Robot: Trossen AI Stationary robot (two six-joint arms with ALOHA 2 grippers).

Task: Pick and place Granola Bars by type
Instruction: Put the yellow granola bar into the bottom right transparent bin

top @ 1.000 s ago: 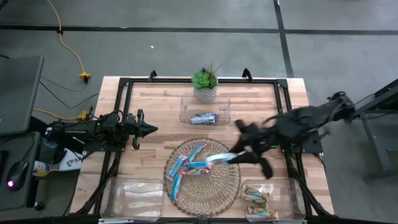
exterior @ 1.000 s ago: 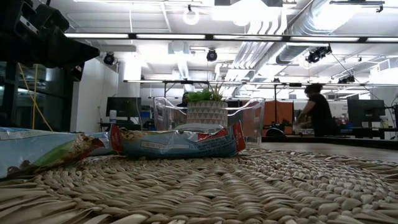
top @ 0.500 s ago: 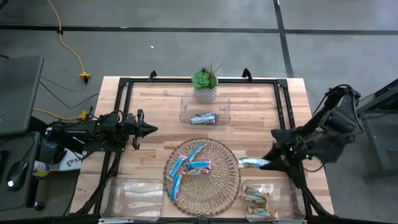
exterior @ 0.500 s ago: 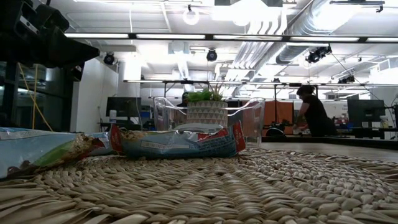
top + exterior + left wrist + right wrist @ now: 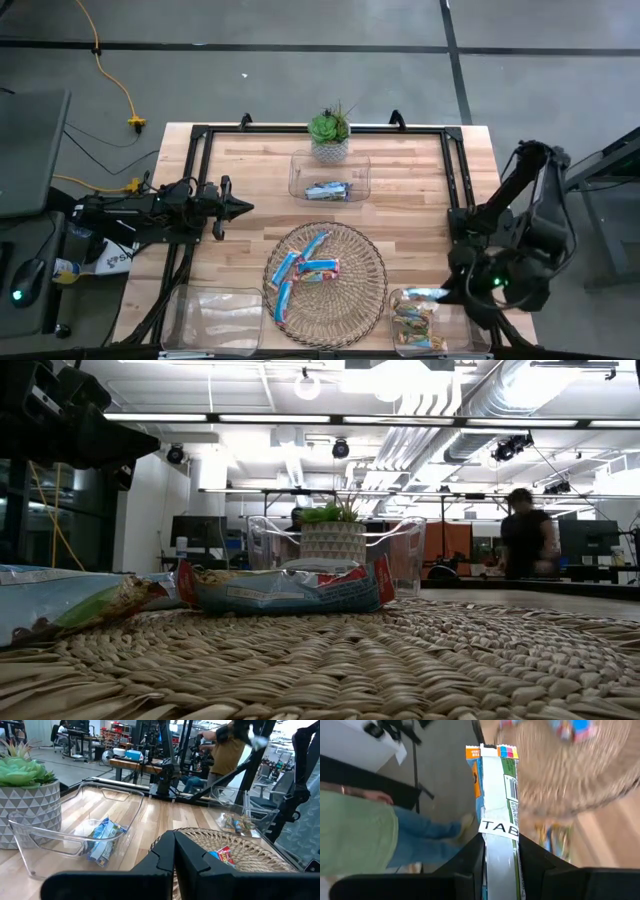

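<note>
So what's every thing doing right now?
right hand: shut on a bar, above the right bin
held bar: pinched, in the air
left hand: shut, waiting at the table's left
right bin: holds bars
far bin: holds bars
wicker tray: four bars on it

The table [image 5: 400,190] was pale wood, planked and matt. The tray [image 5: 350,300] was rough woven wicker, coarse up close. The bins [image 5: 212,318] were clear, glossy plastic. The bars [image 5: 318,266] wore shiny film wrappers; the held bar [image 5: 498,805] looked smooth and printed. The fingers [image 5: 470,870] were matt black.
</note>
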